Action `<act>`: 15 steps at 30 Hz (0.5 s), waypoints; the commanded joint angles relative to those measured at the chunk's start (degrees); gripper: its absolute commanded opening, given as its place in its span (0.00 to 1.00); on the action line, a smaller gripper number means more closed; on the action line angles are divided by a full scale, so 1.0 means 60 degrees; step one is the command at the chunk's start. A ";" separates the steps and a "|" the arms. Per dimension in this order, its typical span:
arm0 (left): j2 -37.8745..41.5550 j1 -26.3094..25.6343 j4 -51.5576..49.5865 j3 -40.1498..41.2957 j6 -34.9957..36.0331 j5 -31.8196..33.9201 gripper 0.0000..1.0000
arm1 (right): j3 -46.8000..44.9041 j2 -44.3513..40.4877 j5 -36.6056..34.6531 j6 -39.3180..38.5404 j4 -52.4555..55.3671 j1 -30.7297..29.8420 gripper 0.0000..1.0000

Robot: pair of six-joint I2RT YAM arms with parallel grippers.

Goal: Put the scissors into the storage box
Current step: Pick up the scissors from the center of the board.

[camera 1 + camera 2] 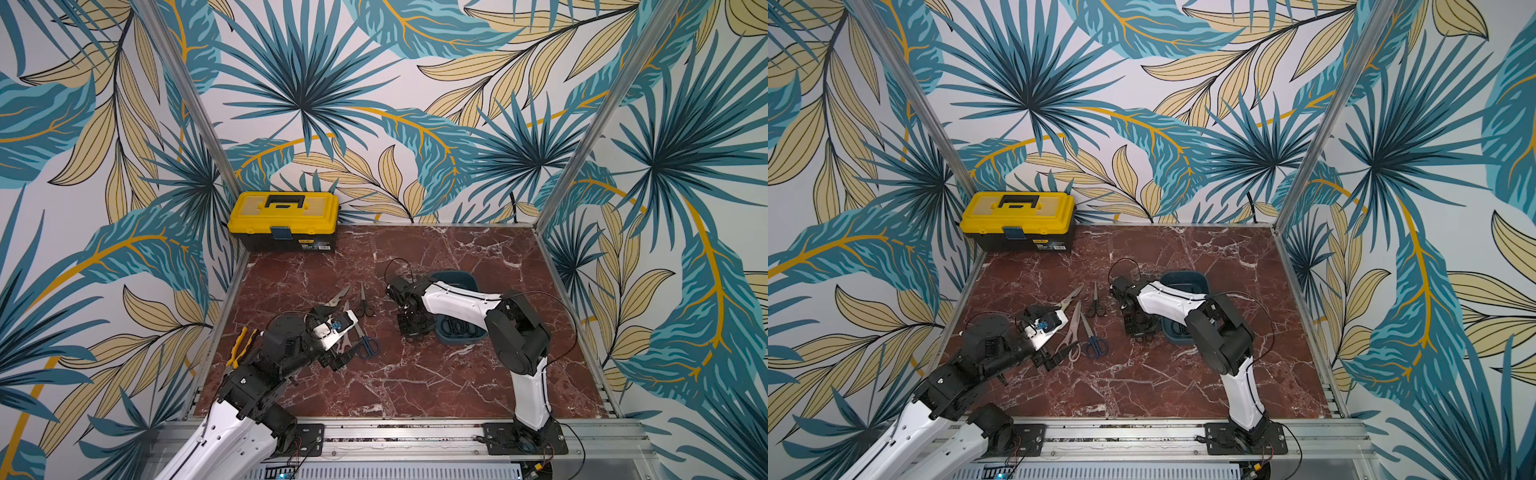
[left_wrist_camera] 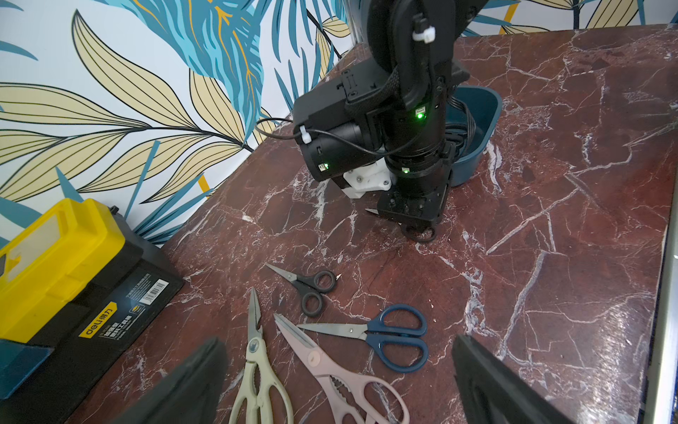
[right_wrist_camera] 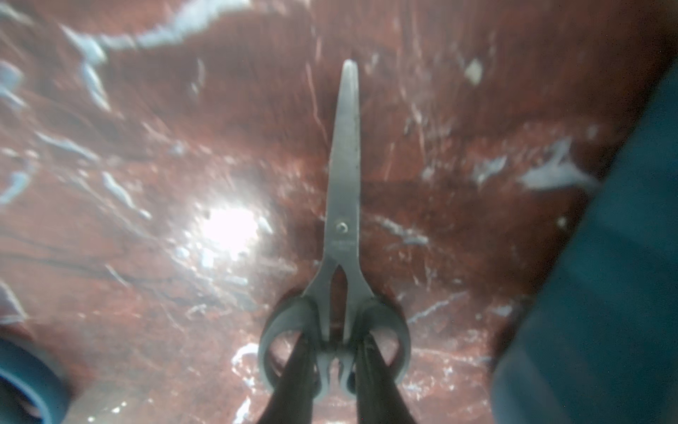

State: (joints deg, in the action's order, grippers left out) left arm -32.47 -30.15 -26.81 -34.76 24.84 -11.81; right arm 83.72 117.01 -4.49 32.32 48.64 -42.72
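Right wrist view: right fingers (image 3: 293, 381) clamped on black-handled scissors (image 3: 346, 176); left fingers (image 2: 194, 378) apart

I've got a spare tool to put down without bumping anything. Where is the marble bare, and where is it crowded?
Bare: the near strip of the marble top between the arm bases, and the far stretch between the toolbox and the storage box. Crowded: the four loose scissors by the left gripper, and the right gripper holding black-handled scissors beside the box.
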 commanded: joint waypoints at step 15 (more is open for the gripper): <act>0.0035 0.0048 0.0059 -0.0161 -0.0068 0.0048 1.00 | 0.0310 -0.1320 -0.0405 -0.0175 0.0279 0.0059 0.13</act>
State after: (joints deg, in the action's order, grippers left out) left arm -32.47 -30.15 -26.83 -34.76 24.84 -11.60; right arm 84.73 111.83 -6.00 31.90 48.10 -42.61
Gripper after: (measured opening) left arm 0.999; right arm 0.213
